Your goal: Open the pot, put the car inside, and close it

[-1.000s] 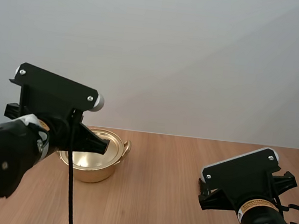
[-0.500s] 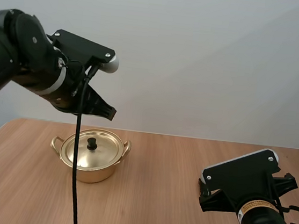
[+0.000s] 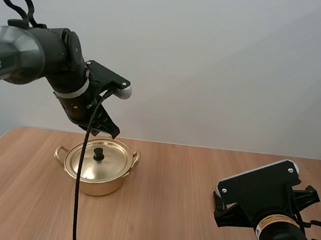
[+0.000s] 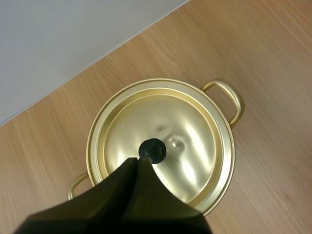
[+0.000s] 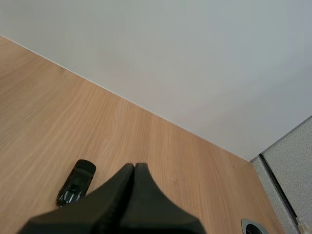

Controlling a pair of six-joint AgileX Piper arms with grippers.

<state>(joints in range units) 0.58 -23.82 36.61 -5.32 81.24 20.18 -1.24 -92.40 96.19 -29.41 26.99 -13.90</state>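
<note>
Hovering above the lidded pot [image 3: 99, 178], left jaws are clenched empty; right jaws likewise near the car [image 5: 76, 183].

Robotics test bench in office-style quarters: a black arm marked PiPER [image 3: 37, 59] and a second arm [image 3: 278, 229] work a wood-grain worktop [image 3: 189, 175], plain white wall [image 3: 225, 63] behind the worktop, grey partition panel [image 5: 292, 165] and cable grommet [image 5: 251, 225] at its right end.

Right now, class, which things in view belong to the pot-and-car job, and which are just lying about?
Job: pot, lid, car, left gripper, right gripper.
Lying about: round fitting set in the table.
</note>
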